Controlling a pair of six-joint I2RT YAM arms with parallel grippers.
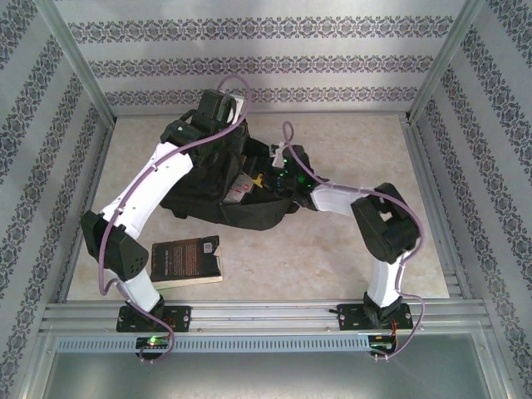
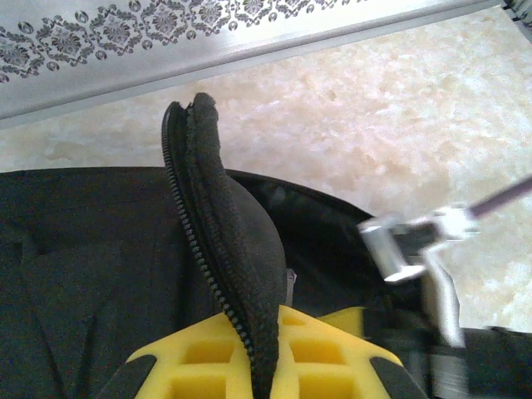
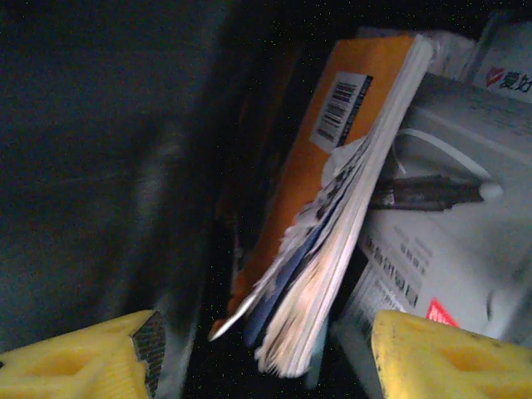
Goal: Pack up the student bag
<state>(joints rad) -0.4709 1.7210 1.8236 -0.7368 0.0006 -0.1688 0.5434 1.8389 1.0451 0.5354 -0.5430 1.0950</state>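
My left gripper (image 2: 262, 353) pinches the zippered rim of the student bag (image 2: 83, 274); my right gripper (image 3: 266, 357) gapes wide inside it, an orange book (image 3: 332, 166) at twelve o'clock.

student bag (image 1: 249, 212) partly hidden under both arms, dark book (image 1: 187, 258) edge behind left arm, bag interior (image 3: 100, 166) blurred, white box (image 3: 449, 266) print illegible, right fingers (image 3: 75, 366) cut off below
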